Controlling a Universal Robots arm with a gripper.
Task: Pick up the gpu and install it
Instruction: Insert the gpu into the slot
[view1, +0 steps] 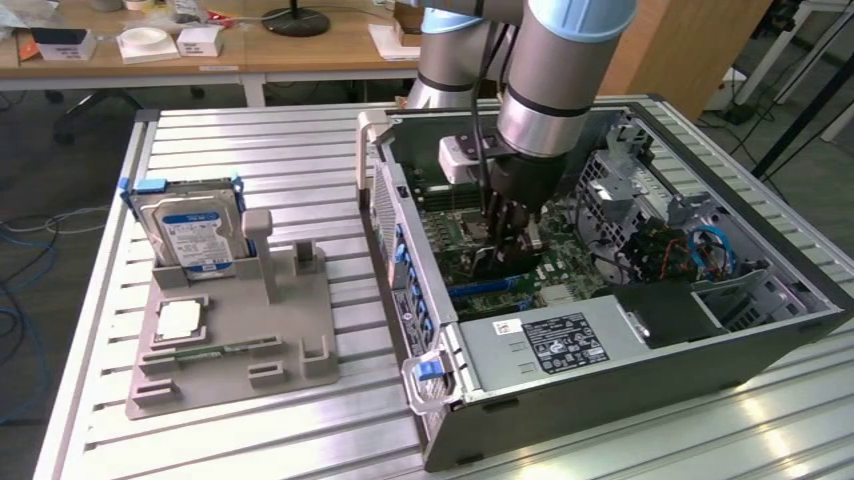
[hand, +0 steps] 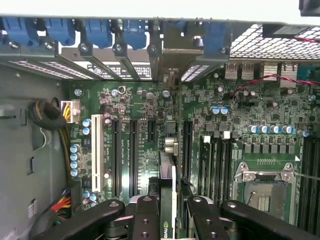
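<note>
The gpu is a thin dark card seen edge-on in the wrist view, standing upright over the green motherboard. Its silver bracket reaches to the case's rear slot openings. My gripper is shut on the card, a black finger on each side. In the exterior view the gripper reaches down into the open computer case, with the gpu dark beneath it, by the expansion slots. Whether the card sits in a slot I cannot tell.
Left of the case, a grey holder carries a blue-labelled hard drive, a processor chip and a green RAM stick. Inside the case are the power supply, cable bundles and the empty CPU socket. Blue latches line the rear.
</note>
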